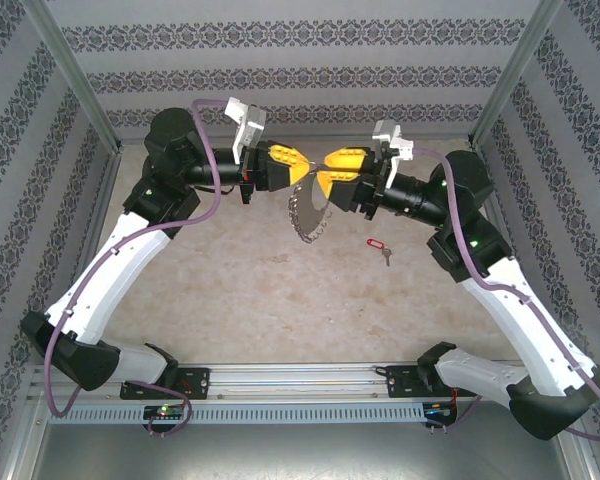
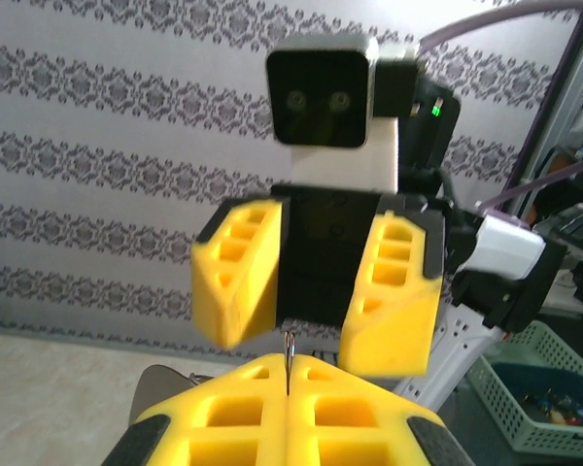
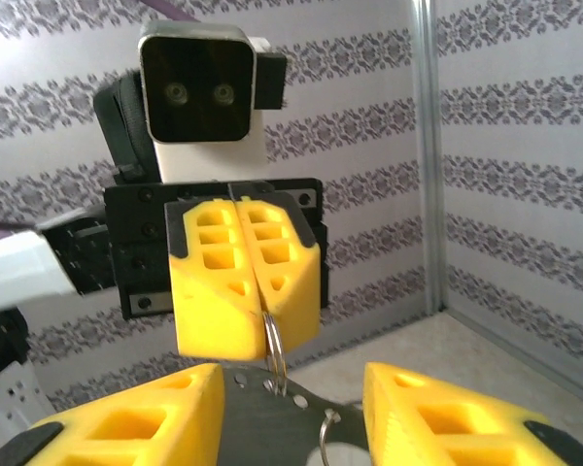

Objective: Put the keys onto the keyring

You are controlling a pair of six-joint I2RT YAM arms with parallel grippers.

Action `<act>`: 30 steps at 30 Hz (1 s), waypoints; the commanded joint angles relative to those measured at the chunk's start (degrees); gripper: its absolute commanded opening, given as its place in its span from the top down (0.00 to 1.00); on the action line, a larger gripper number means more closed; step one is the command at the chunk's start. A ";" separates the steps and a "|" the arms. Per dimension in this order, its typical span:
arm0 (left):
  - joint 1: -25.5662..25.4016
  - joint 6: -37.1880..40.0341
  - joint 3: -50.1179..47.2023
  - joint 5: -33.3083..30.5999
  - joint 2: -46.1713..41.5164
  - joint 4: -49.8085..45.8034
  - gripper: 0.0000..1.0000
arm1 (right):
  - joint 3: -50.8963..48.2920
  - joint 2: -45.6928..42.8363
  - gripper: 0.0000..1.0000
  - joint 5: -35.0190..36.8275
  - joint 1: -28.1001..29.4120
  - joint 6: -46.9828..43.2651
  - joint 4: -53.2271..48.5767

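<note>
My left gripper (image 1: 305,166) was clamped shut on a small ring (image 3: 273,342) at the edge of the keyring (image 1: 308,215), which hung below it over the far middle of the table (image 1: 230,290). My right gripper (image 1: 324,172) faced it from the right, jaws apart, with the grey loop between them. I could not tell whether they touched it. The key (image 1: 385,257) with its red tag (image 1: 374,244) lay on the table, right of the keyring and a little nearer, well apart from both grippers.

The keyring (image 3: 255,429) runs off the bottom edge, and the key (image 1: 377,247) is too small to make out.
</note>
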 commanded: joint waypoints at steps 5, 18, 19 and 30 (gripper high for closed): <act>-1.25 20.96 9.97 -1.55 1.46 -26.98 1.00 | 9.04 0.56 0.59 -2.37 -1.33 -12.62 -18.91; -5.14 33.98 21.43 -7.05 7.77 -46.92 1.00 | 14.72 4.35 0.61 -1.45 1.36 -20.17 -31.87; -5.23 34.17 21.38 -7.27 7.89 -47.10 1.00 | 14.91 4.37 0.62 -0.81 1.70 -20.78 -32.70; -6.00 36.79 21.89 -8.30 8.61 -50.01 1.00 | 15.42 4.76 0.67 -0.99 1.88 -23.11 -37.83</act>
